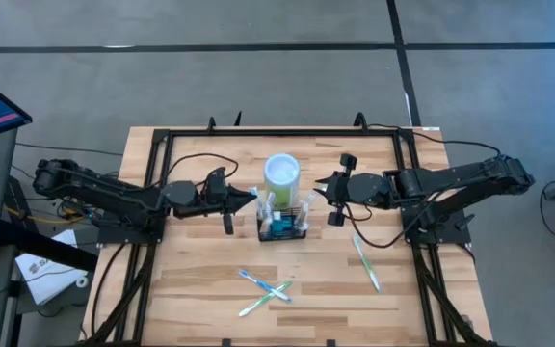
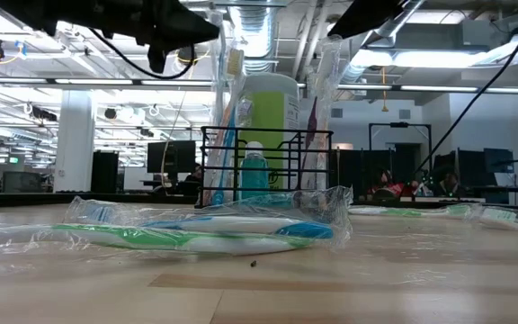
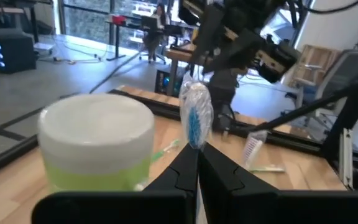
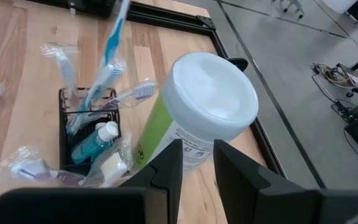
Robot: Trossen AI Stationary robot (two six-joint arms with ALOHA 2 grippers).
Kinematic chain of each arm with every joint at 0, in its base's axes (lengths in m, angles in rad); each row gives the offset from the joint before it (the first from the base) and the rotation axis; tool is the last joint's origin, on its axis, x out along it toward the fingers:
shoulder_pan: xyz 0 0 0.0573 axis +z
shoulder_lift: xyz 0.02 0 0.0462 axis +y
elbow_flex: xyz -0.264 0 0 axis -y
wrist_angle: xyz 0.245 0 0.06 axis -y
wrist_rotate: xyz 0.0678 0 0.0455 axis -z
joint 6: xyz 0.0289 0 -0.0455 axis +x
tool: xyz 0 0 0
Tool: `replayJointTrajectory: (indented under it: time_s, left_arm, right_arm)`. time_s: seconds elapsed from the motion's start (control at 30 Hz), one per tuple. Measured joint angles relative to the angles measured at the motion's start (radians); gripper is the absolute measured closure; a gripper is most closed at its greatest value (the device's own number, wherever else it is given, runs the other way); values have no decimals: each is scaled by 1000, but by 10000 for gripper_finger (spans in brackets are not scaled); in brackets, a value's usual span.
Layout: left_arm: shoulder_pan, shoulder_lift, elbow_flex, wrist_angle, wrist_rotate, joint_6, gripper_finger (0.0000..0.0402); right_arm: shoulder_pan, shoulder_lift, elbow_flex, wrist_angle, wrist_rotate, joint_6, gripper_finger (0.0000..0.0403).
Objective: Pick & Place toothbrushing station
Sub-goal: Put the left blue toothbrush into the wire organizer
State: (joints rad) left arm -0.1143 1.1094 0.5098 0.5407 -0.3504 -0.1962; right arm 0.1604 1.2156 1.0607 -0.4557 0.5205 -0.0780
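Note:
The toothbrushing station, a black wire caddy (image 1: 283,231) (image 4: 63,127), stands mid-table. It holds several wrapped toothbrushes and a small teal bottle (image 4: 95,144). Just behind it stands a lime-green cup with a white top (image 1: 281,173) (image 4: 211,99). My left gripper (image 1: 254,200) (image 3: 197,152) reaches level from the table's left to the caddy's left end, shut on a wrapped toothbrush with blue bristles (image 3: 196,115). My right gripper (image 1: 318,190) (image 4: 197,158) hovers nearly shut at the caddy's right, above it and beside the cup, with nothing between its fingers. My left gripper pinches the wrapped toothbrush just below its head (image 3: 196,144) between its two fingertips, coming in level from the table's left. The head stands up above the fingers. The fingers hide the handle below; a blue handle (image 4: 107,46) slants down into the caddy.
Two crossed wrapped toothbrushes (image 1: 264,287) (image 2: 205,229) lie near the table's front edge, and another (image 1: 366,260) lies at the front right. A black frame (image 1: 167,135) borders the wooden table. Bare wood lies at the front left.

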Motion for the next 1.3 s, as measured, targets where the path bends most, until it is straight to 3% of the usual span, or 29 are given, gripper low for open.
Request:
replayJointTrajectory:
  time_s: [0.87,1.3]
  left_arm:
    - [2,252,0,10,-1,-125,401]
    - [2,268,0,5,-1,-134,393]
  right_arm:
    - [0,0,0,0,0,0,321]
    - [0,0,0,0,0,0,321]
